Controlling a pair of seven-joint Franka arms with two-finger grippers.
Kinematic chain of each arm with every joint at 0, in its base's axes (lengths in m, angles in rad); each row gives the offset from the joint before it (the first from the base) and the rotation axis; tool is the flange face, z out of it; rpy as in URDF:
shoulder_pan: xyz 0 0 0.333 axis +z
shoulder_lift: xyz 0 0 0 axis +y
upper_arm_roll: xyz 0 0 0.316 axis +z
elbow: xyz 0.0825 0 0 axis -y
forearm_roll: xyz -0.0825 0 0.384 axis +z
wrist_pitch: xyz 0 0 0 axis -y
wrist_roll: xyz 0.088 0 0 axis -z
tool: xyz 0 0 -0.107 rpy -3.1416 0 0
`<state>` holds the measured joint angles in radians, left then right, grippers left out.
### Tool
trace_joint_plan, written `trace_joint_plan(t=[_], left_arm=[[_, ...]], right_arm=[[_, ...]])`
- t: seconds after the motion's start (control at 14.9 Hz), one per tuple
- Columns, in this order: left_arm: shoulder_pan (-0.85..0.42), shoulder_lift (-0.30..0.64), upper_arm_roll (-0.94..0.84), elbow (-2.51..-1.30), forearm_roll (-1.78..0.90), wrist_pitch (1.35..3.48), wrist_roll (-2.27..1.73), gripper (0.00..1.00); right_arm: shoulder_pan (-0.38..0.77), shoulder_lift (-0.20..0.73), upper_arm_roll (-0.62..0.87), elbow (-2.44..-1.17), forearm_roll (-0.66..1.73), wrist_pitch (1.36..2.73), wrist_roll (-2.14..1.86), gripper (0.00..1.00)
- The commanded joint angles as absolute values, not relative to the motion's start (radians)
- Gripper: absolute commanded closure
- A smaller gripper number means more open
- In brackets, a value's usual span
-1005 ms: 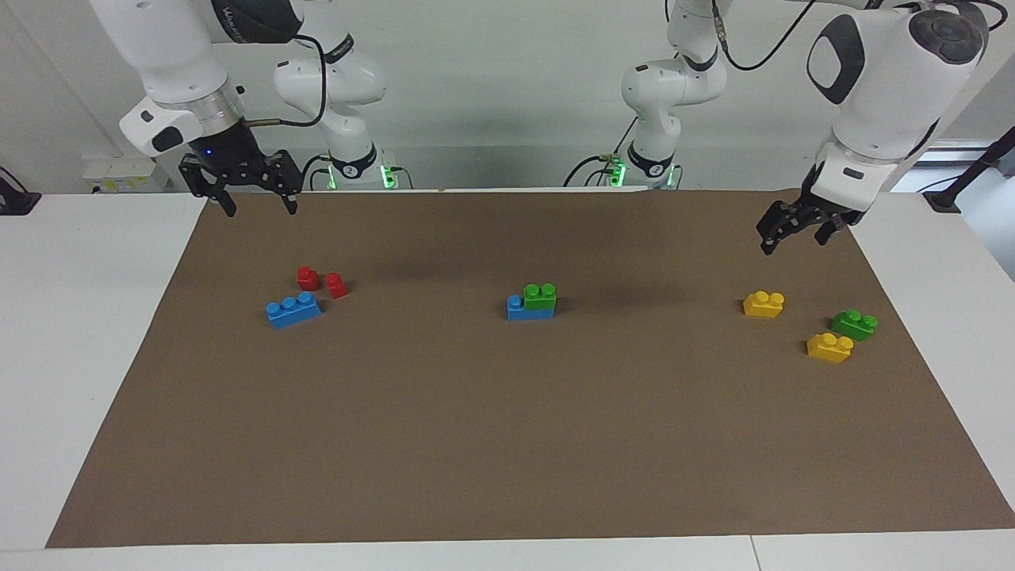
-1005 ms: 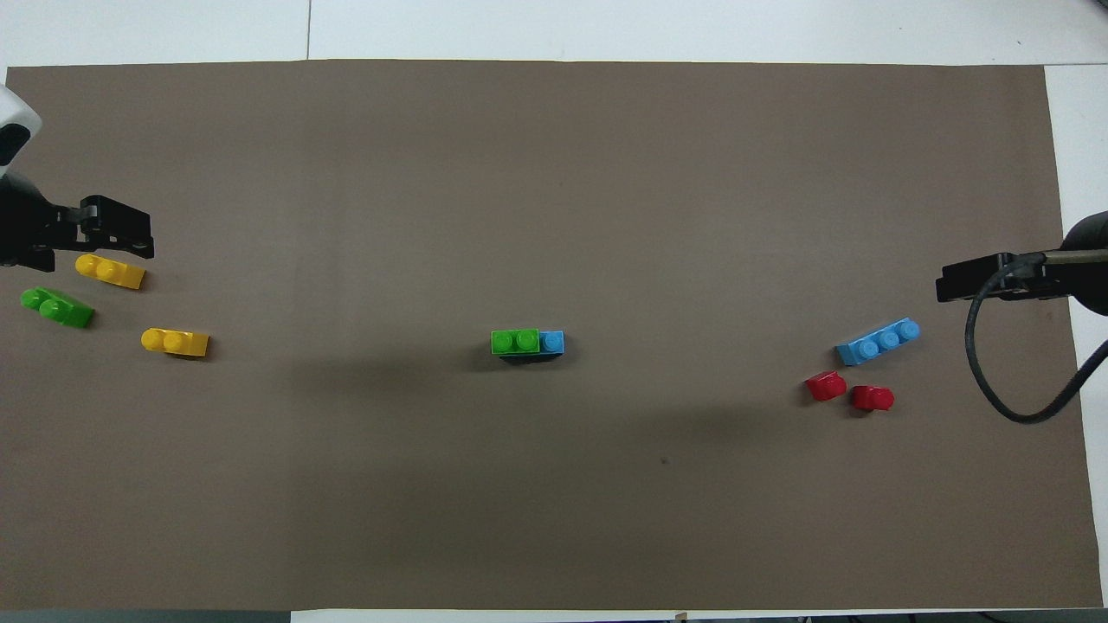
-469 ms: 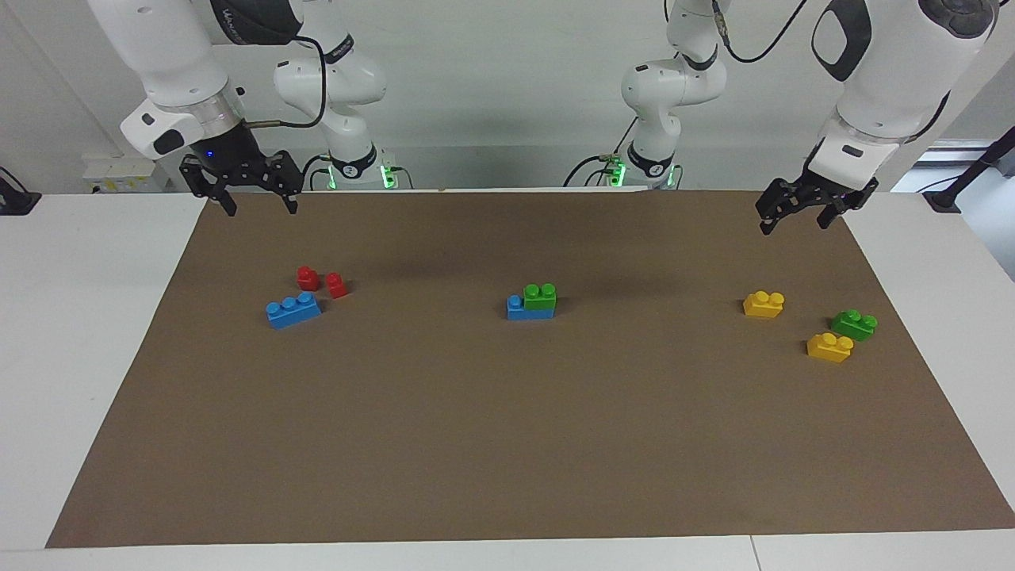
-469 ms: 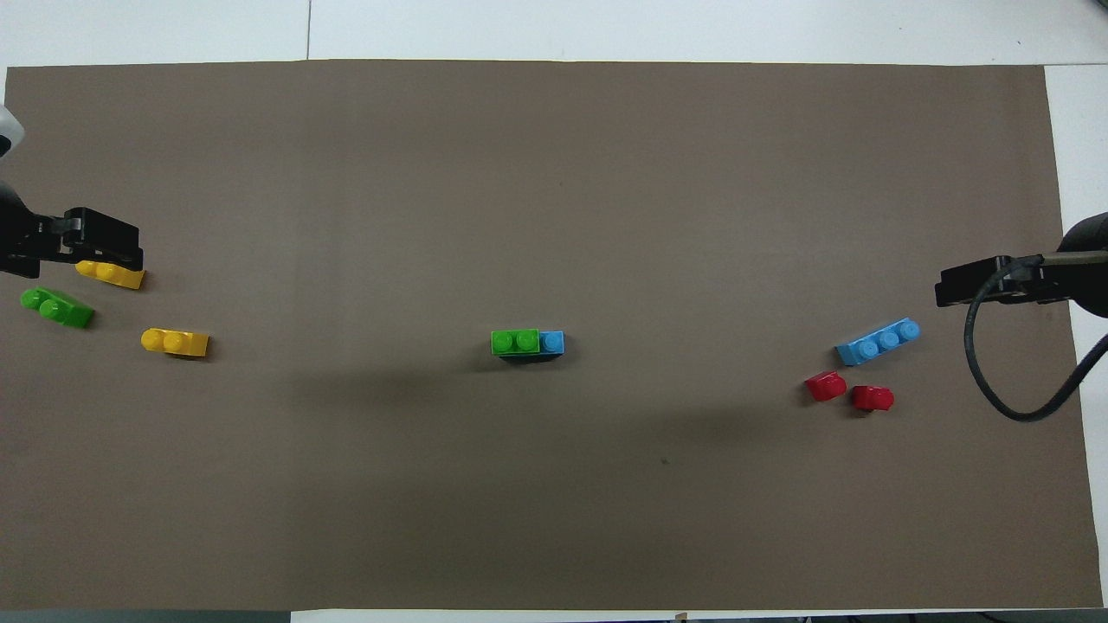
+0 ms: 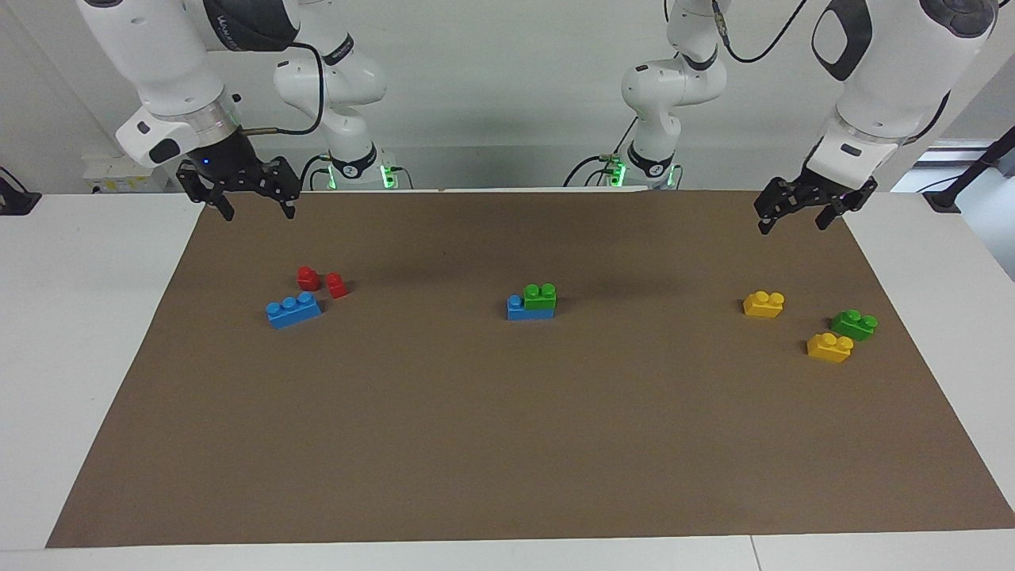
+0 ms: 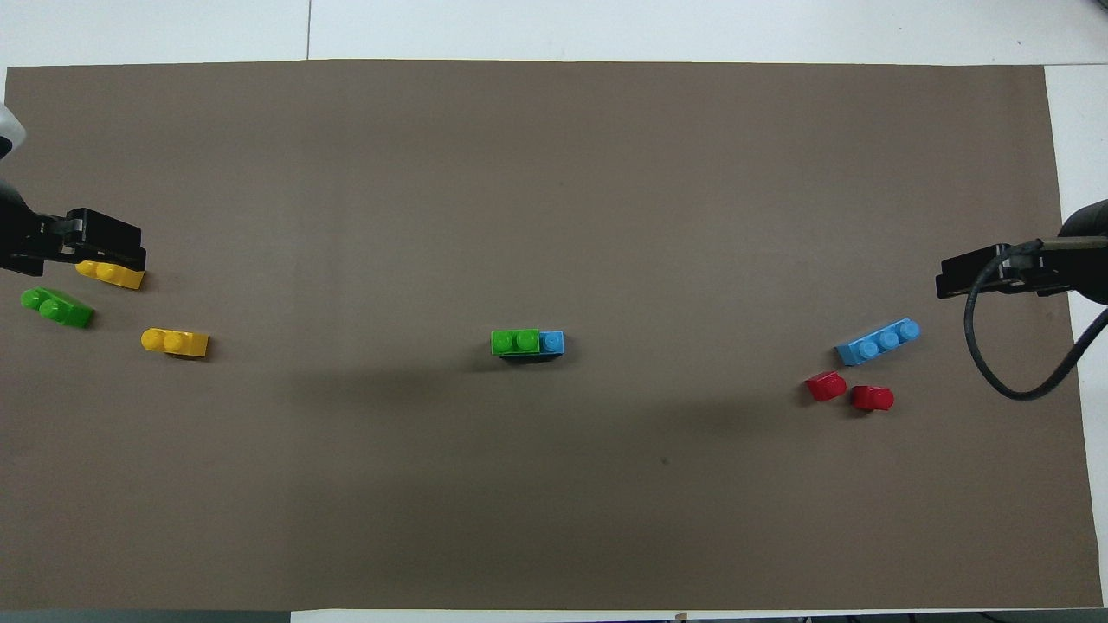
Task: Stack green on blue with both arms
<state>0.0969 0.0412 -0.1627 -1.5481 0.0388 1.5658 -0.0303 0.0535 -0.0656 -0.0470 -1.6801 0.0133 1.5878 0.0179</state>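
End effectors (image 5: pixel 252 202) (image 5: pixel 795 214) apart, unlabelled.

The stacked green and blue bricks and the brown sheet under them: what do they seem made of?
Green brick and blue brick: likely moulded plastic, given the saturated colour, smooth faces and round studs. Brown sheet: probably matte paper or card, flat with straight-cut edges and no shine.
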Motion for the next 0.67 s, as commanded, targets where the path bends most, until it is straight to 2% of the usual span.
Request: trace_joint_plan(t=[0.0,0.6], left_arm=[[0.103,0.031,-0.161,-1.554,0.015,1.588,0.000,0.00],[0.118,0.031,-0.161,-1.557,-0.002,1.588,0.000,0.00]], right_arm=[[0.038,-0.052,-0.040,-1.654,-0.027,1.566,-0.008,0.00],[0.038,-0.054,-0.040,-1.655,-0.032,1.554,-0.005,0.00]])
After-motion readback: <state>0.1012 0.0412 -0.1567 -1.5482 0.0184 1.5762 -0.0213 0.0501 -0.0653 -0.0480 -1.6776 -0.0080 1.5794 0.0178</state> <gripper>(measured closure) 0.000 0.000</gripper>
